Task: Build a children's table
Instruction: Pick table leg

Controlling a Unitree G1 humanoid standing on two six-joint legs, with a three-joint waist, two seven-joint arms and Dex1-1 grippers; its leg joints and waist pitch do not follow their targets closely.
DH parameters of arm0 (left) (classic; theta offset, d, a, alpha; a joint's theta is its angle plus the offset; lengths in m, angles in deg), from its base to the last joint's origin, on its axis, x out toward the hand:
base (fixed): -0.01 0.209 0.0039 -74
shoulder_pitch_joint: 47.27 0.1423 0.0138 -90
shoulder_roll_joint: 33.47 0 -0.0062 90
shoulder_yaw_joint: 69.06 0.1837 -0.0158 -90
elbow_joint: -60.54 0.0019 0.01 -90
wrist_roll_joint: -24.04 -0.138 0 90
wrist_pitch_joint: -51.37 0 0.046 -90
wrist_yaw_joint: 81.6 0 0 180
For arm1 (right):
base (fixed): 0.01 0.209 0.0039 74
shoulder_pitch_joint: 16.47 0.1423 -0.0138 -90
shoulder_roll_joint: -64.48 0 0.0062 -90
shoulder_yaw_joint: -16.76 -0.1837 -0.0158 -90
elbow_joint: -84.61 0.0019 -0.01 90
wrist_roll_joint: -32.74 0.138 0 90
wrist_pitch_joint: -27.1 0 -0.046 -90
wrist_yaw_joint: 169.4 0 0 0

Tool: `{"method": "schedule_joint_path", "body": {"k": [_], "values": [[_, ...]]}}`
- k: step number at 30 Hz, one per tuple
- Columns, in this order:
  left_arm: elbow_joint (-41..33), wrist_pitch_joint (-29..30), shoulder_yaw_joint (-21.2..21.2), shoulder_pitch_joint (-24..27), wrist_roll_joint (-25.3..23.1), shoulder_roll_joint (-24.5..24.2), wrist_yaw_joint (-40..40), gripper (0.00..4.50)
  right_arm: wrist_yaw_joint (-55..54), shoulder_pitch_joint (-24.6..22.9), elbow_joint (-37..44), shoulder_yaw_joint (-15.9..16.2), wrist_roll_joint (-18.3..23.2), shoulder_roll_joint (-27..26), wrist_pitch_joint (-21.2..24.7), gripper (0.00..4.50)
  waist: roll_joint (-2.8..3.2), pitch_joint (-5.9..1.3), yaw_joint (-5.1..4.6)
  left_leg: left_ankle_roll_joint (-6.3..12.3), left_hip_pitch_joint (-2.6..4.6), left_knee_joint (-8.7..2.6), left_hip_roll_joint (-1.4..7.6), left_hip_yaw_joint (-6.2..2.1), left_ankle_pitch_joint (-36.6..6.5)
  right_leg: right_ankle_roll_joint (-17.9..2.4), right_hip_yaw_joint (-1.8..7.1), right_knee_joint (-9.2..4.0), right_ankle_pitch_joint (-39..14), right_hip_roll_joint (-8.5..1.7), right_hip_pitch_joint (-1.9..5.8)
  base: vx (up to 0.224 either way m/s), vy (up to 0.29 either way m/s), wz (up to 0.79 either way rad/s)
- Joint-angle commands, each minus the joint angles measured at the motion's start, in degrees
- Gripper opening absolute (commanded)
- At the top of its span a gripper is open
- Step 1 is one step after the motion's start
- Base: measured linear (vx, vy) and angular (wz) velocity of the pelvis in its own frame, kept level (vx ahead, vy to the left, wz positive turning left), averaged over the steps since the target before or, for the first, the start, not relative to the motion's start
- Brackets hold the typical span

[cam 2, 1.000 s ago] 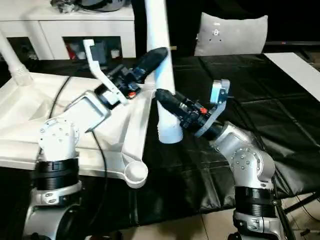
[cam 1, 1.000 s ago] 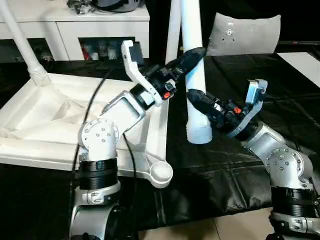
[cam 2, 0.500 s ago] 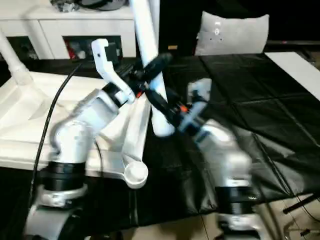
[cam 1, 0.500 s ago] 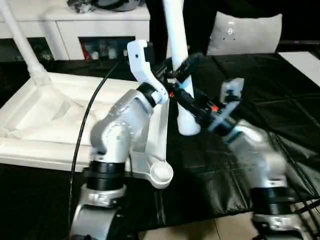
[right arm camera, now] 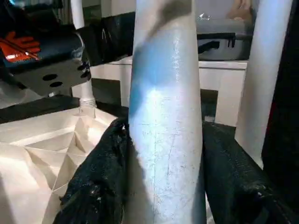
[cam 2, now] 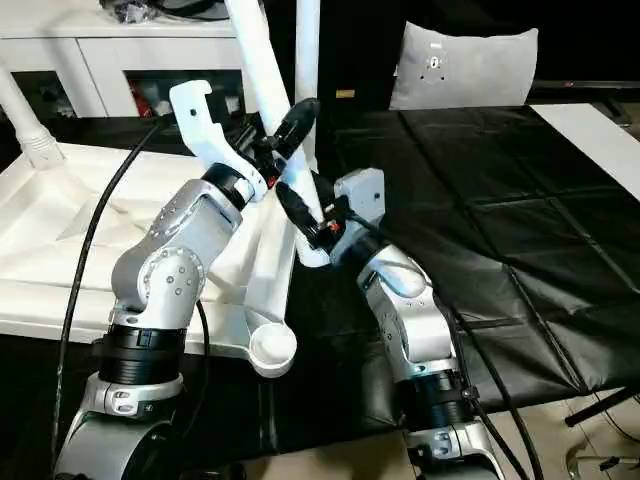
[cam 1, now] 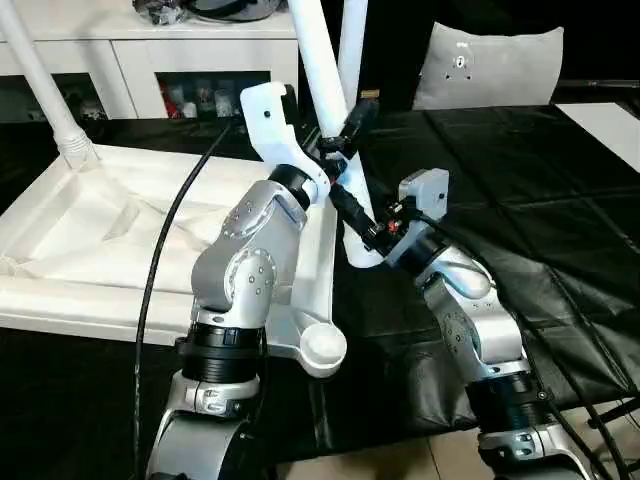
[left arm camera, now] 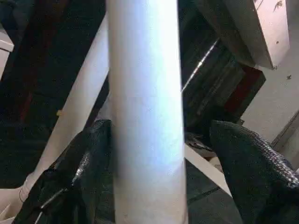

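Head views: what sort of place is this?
Probably an indoor lab or demo room: a black-covered worktable, a white cabinet behind it, and a grey cushion at the back.

The head views are evenly lit and sharp, with no motion blur, and the black worktable cover [cam 1: 520, 200] shows soft sheen on its creases. In both wrist views the white leg [left arm camera: 145, 116] is very near, soft in focus, with a bluish glare along its surface. The background there is dim and blurred.
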Motion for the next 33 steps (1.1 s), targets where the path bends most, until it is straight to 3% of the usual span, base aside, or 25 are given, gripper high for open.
{"method": "schedule_joint_path", "body": {"k": [1,10,25,32,33], "values": [[0.6,-0.3,0.7,-0.3,-0.7,2.3,-0.4,3.33,-0.4,1.3,-0.5,-0.2,-0.5,-0.1,-1.5,1.85,-0.23,-4.10,-0.46,0.60,1.85,-3.65,3.00,-0.94,-6.1,-10.5,2.16,-3.55,7.9,-4.37,2.02,0.000,0.000,0.00],[1.7,0.9,1.9,0.2,-0.1,2.2,0.1,3.33,0.5,1.7,-1.4,0.8,-1.9,0.4,-4.2,1.85,-0.07,-4.11,-1.29,1.42,1.69,-3.54,2.93,-0.97,-5.9,-11.6,2.09,-3.47,9.2,-4.33,2.25,0.000,0.000,0.00],[2.7,-1.1,2.6,-0.3,-3.2,0.0,-0.1,3.33,0.7,2.1,-2.7,1.2,-2.3,0.3,-6.0,1.85,0.01,-4.19,-1.29,2.03,1.79,-3.46,3.00,-0.98,-5.7,-12.4,2.08,-3.35,10.2,-4.37,2.24,0.000,0.000,0.00],[3.8,-3.8,5.4,-0.1,-8.7,-2.6,0.2,3.26,0.8,2.0,-2.8,1.5,-2.5,0.4,-6.4,1.85,0.20,-4.15,-1.34,1.89,1.85,-3.57,3.08,-1.10,-6.7,-11.7,2.10,-3.53,8.9,-4.36,2.16,0.000,0.000,0.00],[4.3,-4.7,6.3,0.1,-10.4,-3.7,0.4,2.94,0.8,1.9,-2.8,1.5,-2.5,0.4,-6.4,1.85,0.26,-4.20,-1.32,1.76,1.91,-3.58,3.07,-1.12,-6.6,-11.5,2.07,-3.49,9.2,-4.32,2.12,0.000,0.000,0.00]]}}
